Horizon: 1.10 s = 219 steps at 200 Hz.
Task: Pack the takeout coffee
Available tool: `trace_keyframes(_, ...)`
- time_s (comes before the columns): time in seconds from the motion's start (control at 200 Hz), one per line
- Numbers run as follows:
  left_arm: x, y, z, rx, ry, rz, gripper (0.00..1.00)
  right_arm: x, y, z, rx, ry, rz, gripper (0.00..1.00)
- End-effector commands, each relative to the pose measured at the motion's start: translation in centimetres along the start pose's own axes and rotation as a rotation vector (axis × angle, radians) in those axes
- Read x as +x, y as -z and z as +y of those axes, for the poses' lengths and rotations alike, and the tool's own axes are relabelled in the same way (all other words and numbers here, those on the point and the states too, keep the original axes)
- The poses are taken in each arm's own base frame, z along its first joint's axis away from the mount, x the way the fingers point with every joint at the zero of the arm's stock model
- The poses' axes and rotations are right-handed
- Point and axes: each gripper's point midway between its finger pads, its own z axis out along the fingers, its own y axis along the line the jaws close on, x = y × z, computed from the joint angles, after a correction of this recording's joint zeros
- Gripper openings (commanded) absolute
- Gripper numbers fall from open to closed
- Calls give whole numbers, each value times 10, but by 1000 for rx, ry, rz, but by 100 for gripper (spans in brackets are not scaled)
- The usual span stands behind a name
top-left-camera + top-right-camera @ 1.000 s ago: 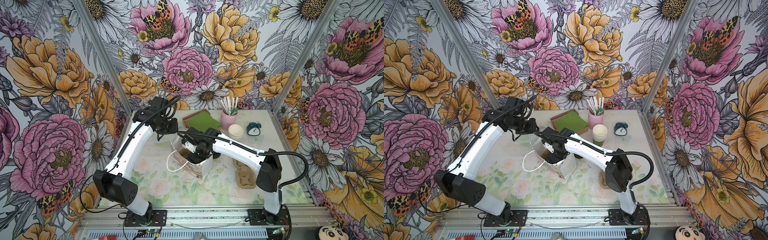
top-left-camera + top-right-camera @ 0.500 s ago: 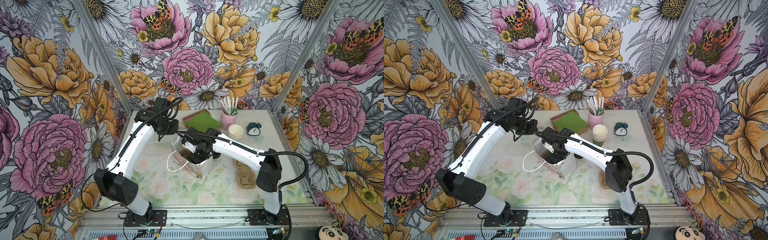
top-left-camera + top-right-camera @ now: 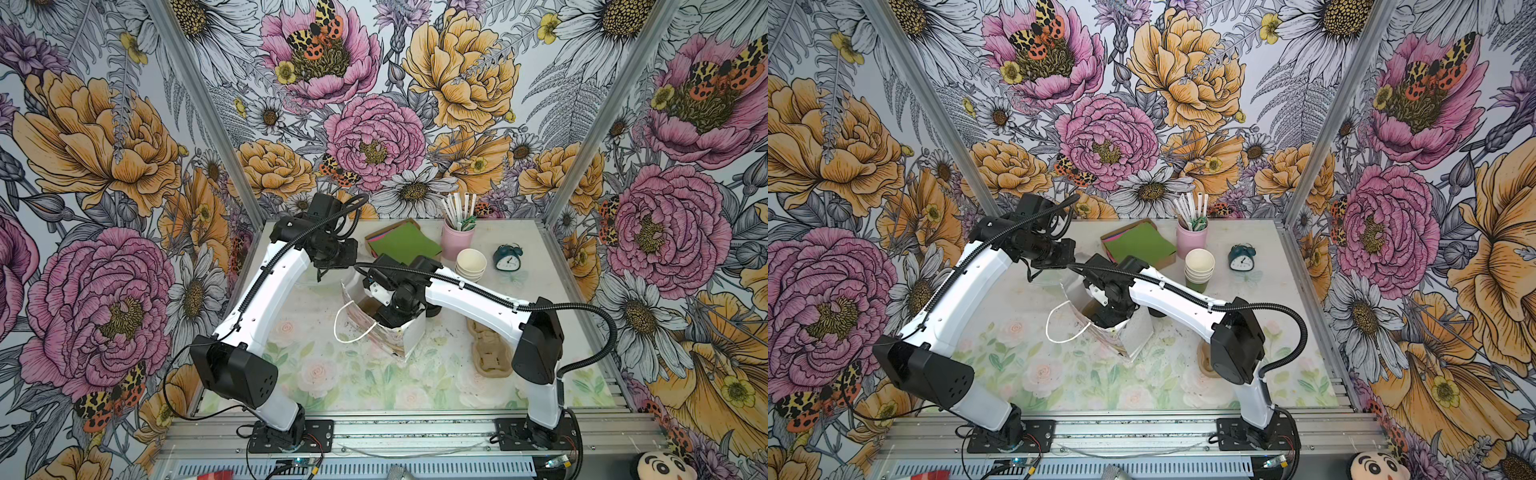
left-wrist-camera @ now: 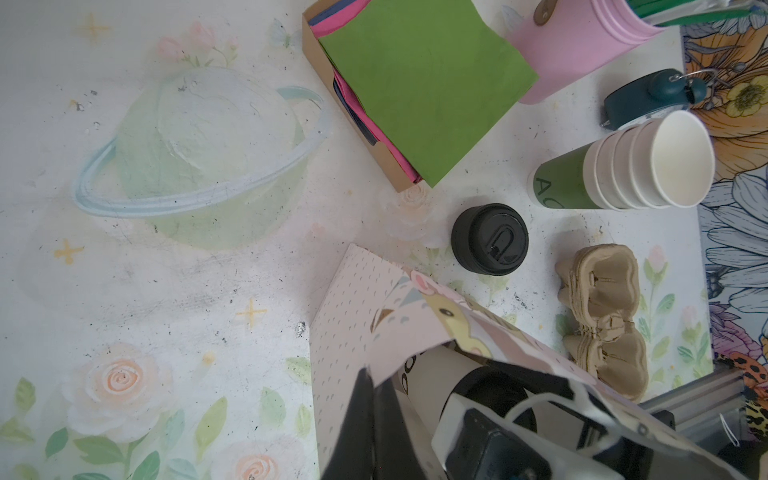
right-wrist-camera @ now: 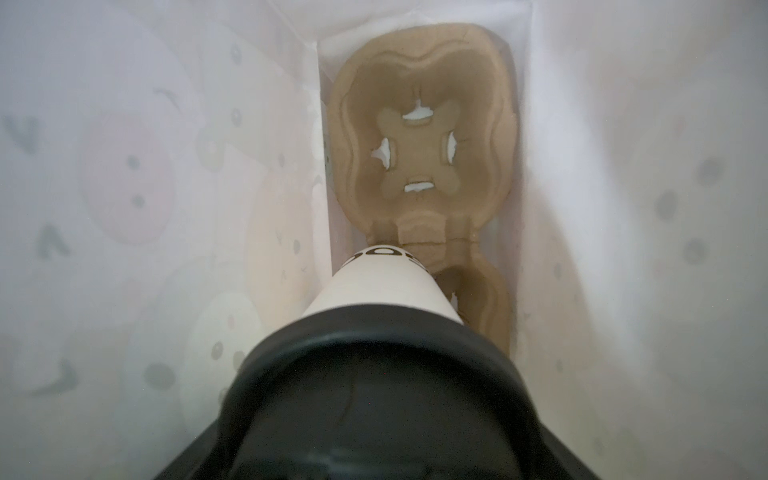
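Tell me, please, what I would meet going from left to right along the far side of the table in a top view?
Box of green napkins → pink straw holder → blue alarm clock. The stack of paper cups stands in front of the holder, so it is left out.

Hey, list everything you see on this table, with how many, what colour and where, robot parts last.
paper bag: 1, pink patterned, table centre
takeout coffee: 1, pale, black lid, inside the bag
cup carrier: 1, brown, bag's floor
spare carriers: 1 stack, brown, right of bag
lidless cups: 1 stack, cream, behind bag
black lids: 1 pile, between bag and cups
napkin box: 1, cardboard, green on top, back
pink cup: 1, holding straws, back
alarm clock: 1, teal, back right
left gripper: shut on bag's rim
right gripper: in bag, holding coffee
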Motion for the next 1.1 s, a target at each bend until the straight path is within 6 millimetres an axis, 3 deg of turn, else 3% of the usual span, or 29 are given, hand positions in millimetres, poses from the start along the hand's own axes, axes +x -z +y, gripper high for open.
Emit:
trace_keyframes(0.0,3,-1,-2,-8,-25,22,0,9,-7,6,-37,4,43,77)
trace_keyframes(1.091,2,-5,-9,-8,-40,25,0,7,-4,6,-34,-3,32,83)
